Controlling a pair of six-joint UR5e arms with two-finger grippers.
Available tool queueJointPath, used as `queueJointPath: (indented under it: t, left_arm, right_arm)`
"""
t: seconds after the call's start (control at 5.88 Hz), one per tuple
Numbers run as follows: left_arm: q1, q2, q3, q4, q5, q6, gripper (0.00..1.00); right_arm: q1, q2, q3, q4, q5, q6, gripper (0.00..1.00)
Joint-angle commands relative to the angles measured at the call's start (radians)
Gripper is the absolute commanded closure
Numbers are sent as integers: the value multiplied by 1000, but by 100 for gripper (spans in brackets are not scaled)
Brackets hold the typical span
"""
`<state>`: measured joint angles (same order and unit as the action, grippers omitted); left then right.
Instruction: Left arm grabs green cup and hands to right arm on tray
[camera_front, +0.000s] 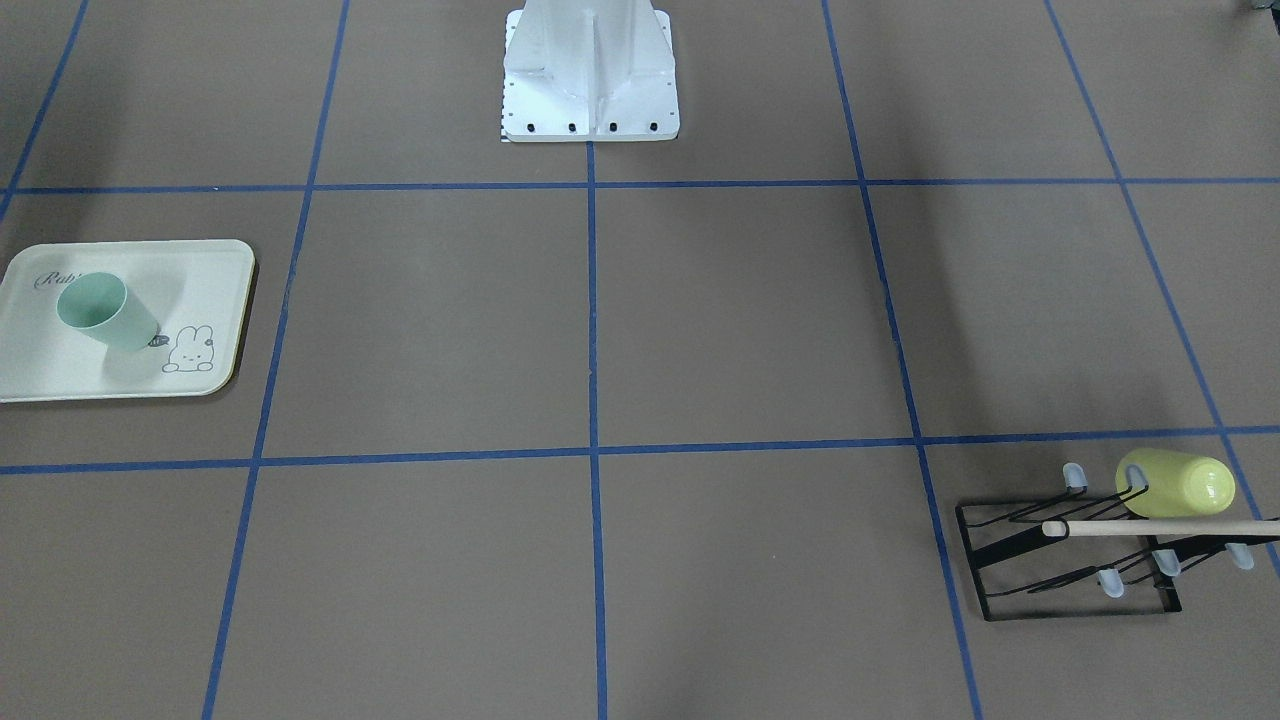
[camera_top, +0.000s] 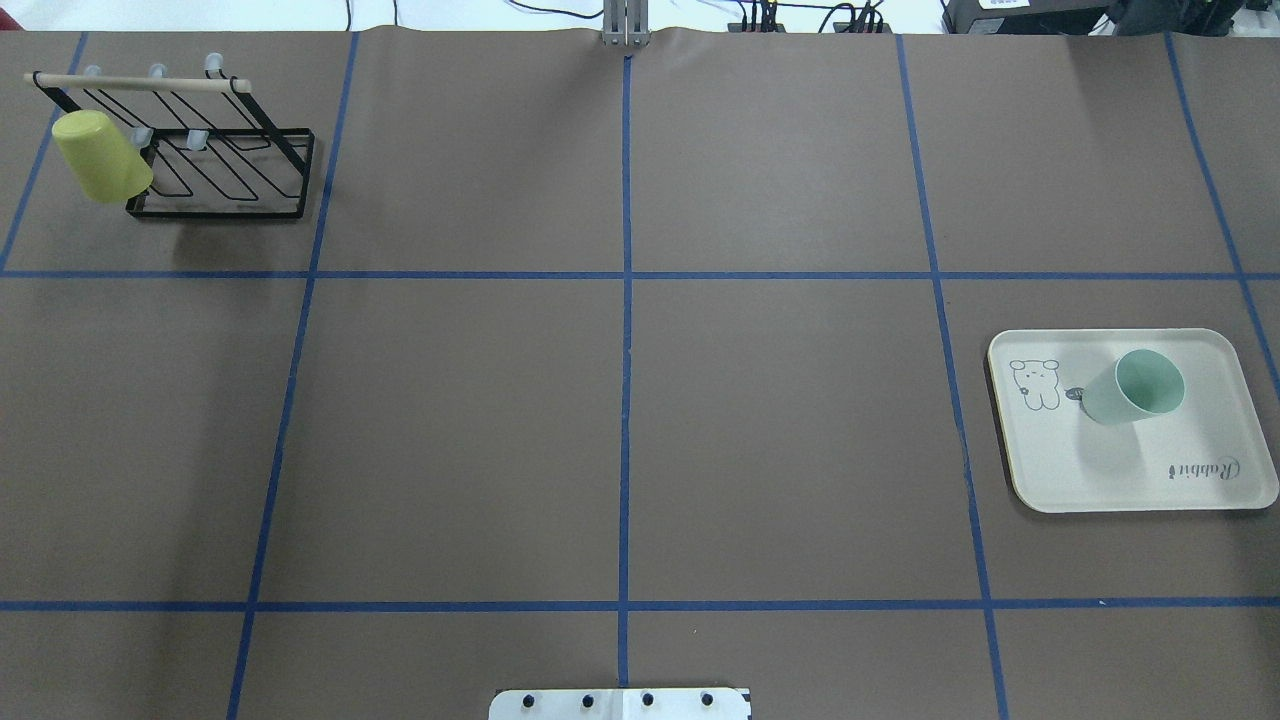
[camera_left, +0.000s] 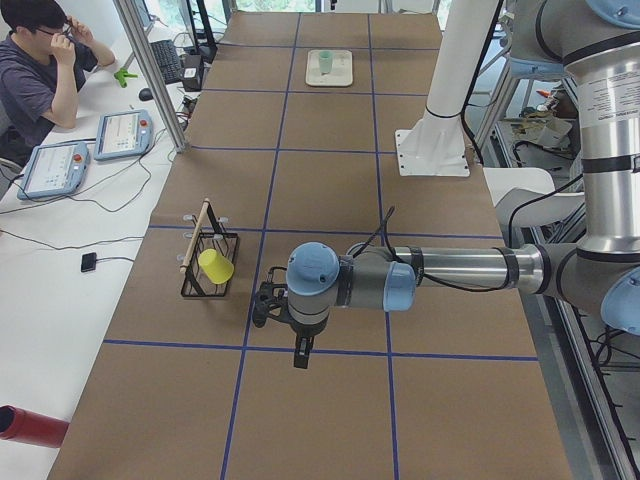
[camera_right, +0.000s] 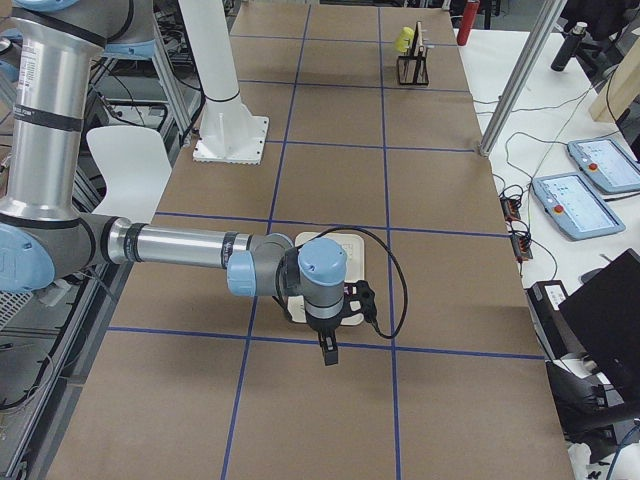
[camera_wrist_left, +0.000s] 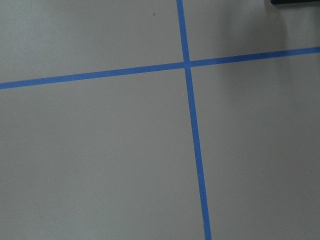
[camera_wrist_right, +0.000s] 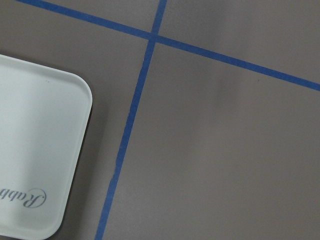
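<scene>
The pale mint-green cup (camera_front: 105, 312) stands upright on the cream tray (camera_front: 205, 375), near its bunny drawing; both also show in the overhead view, cup (camera_top: 1135, 388) on tray (camera_top: 1100, 470). A corner of the tray (camera_wrist_right: 35, 150) fills the lower left of the right wrist view. My right gripper (camera_right: 329, 352) hangs above the table beside the tray and hides the cup in the exterior right view. My left gripper (camera_left: 299, 355) hangs over bare table near the rack, far from the cup. I cannot tell whether either gripper is open or shut.
A brighter yellow-green cup (camera_top: 100, 155) hangs on a black wire rack (camera_top: 230, 150) with a wooden bar at the table's far left corner. The robot's white base (camera_front: 590, 90) stands at the near middle edge. An operator (camera_left: 40, 70) sits beside the table.
</scene>
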<state>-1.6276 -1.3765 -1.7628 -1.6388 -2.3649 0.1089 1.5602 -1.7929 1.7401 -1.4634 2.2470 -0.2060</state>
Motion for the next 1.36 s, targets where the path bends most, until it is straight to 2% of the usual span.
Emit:
queueJointPath:
  t: [0.0,1.19]
  left_arm:
    - [0,2,2,2,1,0,0]
    - [2,13,2,-3,-2,-2,0]
  right_arm:
    - [0,-3,-2,0,0,-3,0]
    - [0,-5,-5,0,-6,-16,0]
